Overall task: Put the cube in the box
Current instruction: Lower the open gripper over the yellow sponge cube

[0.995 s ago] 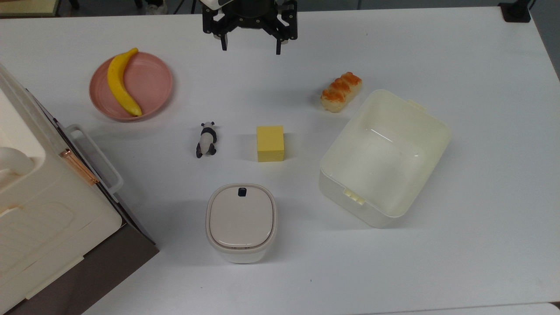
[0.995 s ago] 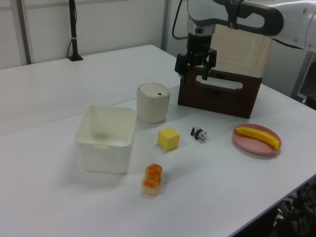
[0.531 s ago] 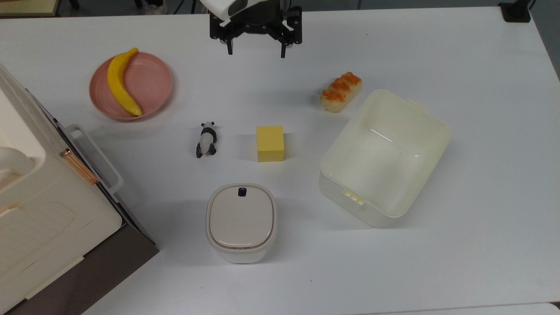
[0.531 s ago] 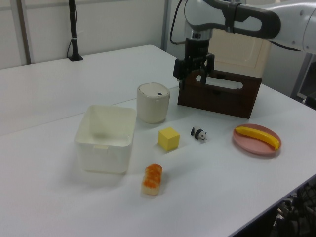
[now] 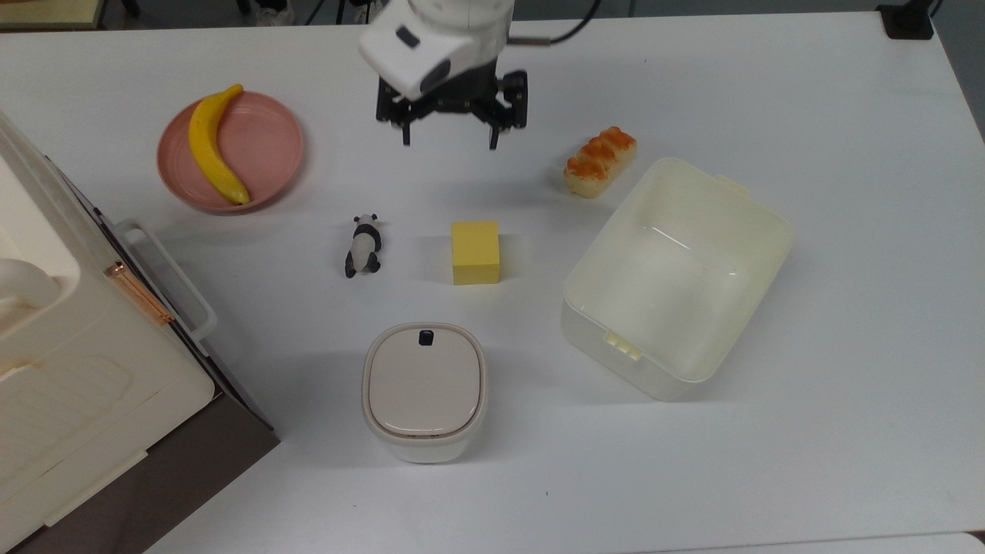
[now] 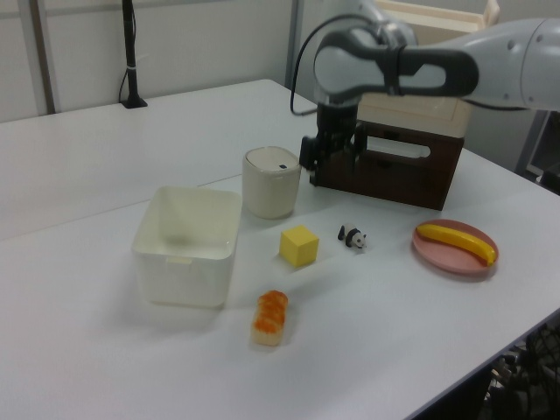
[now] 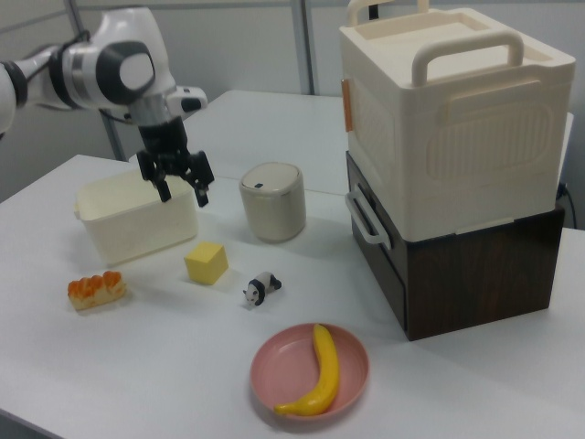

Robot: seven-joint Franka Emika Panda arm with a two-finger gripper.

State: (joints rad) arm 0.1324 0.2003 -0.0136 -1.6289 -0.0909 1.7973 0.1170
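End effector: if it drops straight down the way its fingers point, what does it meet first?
Probably bare white table. The open end effector hangs short of the small yellow matte cube, towards the top view's upper edge, though depth is uncertain.

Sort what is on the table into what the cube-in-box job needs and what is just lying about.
Needed: cube, box, open gripper.

Lying about: banana, pink plate, panda figurine, bread piece, lidded container, storage bin.
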